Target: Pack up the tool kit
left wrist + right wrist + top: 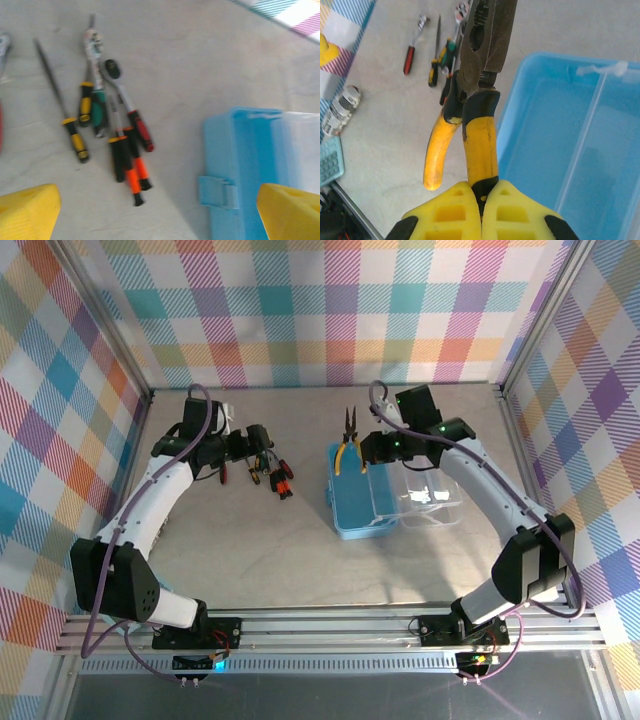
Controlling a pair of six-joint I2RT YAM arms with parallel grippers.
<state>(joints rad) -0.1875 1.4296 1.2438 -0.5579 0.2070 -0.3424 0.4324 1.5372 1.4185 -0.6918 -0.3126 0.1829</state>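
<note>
The light-blue case [357, 502] lies open mid-table, its clear lid [432, 496] folded out to the right. My right gripper [362, 452] is shut on one yellow handle of the pliers [349, 435], holding them over the case's far left corner. In the right wrist view the gripper [482, 192] pinches that handle of the pliers [481, 95] beside the case [560, 150]. My left gripper [260, 448] hangs open above the loose tools [274, 478]. Its view shows the gripper [160, 215] with jaws wide and empty, orange-and-black screwdrivers [129, 162], a ratchet [125, 100] and the case [250, 170].
A yellow-and-black screwdriver [75, 142] and a green-handled tool [98, 107] lie with the others. A grey-teal calculator [330, 162] and a small metal cylinder [341, 111] sit at the table's left. Checkered walls enclose the table on three sides.
</note>
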